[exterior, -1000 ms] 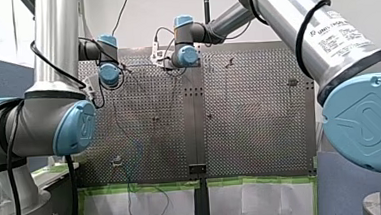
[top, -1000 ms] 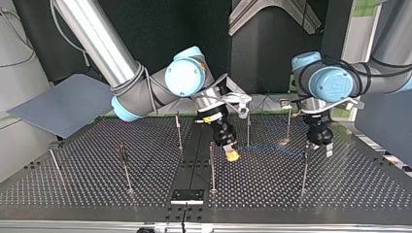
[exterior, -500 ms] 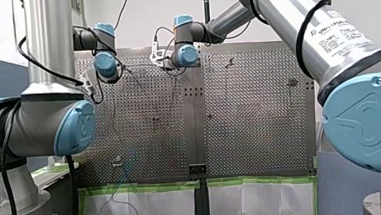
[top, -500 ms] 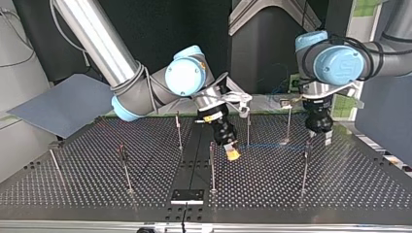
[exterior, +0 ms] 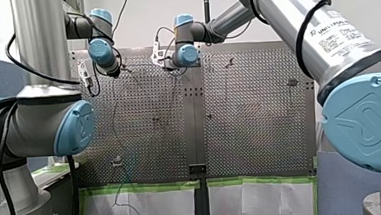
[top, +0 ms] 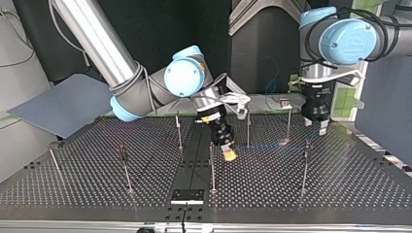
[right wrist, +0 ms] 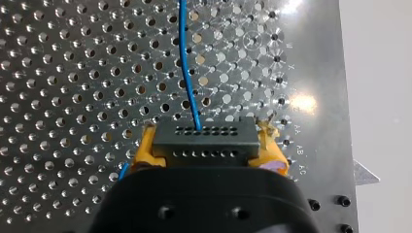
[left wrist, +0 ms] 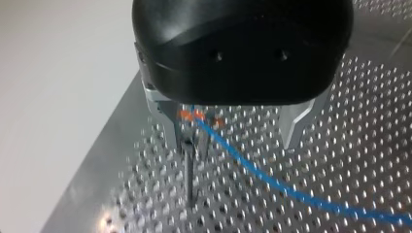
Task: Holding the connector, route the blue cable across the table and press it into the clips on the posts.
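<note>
Jaws of my right gripper (top: 228, 154) are clamped on the dark connector (right wrist: 204, 138) at the top view's centre; my left gripper's (left wrist: 234, 143) are spread wide, with the blue cable (left wrist: 272, 179) passed between them; since the earlier frame my left gripper has been lifted toward upper right; the cable is stretched horizontally, centre to right; my left gripper is pointed straight down.

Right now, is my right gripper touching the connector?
Touching. The right wrist view shows the connector clamped between the yellow pads of the right gripper, no gap either side.
</note>
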Robot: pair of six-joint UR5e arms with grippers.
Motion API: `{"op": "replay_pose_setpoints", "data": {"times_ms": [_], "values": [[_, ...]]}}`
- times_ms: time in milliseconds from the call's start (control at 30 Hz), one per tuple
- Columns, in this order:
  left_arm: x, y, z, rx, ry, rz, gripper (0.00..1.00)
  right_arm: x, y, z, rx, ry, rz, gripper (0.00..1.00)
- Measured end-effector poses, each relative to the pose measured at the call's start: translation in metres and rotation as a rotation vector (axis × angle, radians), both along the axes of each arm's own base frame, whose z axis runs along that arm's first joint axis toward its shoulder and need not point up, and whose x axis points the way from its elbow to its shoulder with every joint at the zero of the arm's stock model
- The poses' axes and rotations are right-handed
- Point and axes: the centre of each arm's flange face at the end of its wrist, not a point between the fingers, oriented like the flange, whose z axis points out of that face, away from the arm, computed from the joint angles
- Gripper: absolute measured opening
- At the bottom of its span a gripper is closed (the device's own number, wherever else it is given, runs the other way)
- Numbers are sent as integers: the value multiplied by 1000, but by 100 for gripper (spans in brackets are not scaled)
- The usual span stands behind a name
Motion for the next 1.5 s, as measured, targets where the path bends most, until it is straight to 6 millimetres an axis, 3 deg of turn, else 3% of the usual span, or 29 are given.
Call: {"op": "replay_pose_setpoints", "data": {"times_ms": [300,433,767,1267,1500], "values": [[-19,-16,29,70,-62,-95,100,-1,0,-1,5,4,-6,0],[-18,-23,33,85,-88,-134,100,-1,0,-1,6,4,-6,0],[12,-38,29,97,-116,-178,100,-1,0,-1,6,4,-7,0],[55,-42,4,113,-99,-156,100,-2,-1,-1,6,4,-9,0],[70,-48,14,112,-134,-152,100,-2,-2,-1,6,4,-10,0]]}}
